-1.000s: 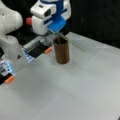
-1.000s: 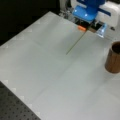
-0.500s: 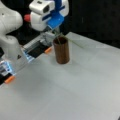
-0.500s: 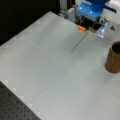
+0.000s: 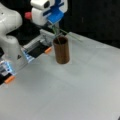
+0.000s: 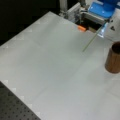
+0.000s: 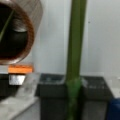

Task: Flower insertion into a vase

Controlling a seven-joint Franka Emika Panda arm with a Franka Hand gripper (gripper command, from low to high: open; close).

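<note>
Gripper: I see the gripper (image 5: pixel 55 21) above and just behind the vase (image 5: pixel 61 50), jaws closed on the green stem (image 6: pixel 93 39).
Vase: upright on the bench (image 5: pixel 82 85), near its far edge in a front view (image 5: pixel 61 50); cut off at a front view's right (image 6: pixel 113 58).
Open room: wide bare bench toward the bottom in both front views.
Hidden: flower head cannot be made out.
Wrist view: stem (image 7: pixel 75 50) beside the vase mouth (image 7: pixel 17 32), outside it.
Front view: the stem tip hangs free over the bench.

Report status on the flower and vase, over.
Gripper above vase, shut on flower stem. Stem tip not inside vase. Nothing blocking the vase mouth.
</note>
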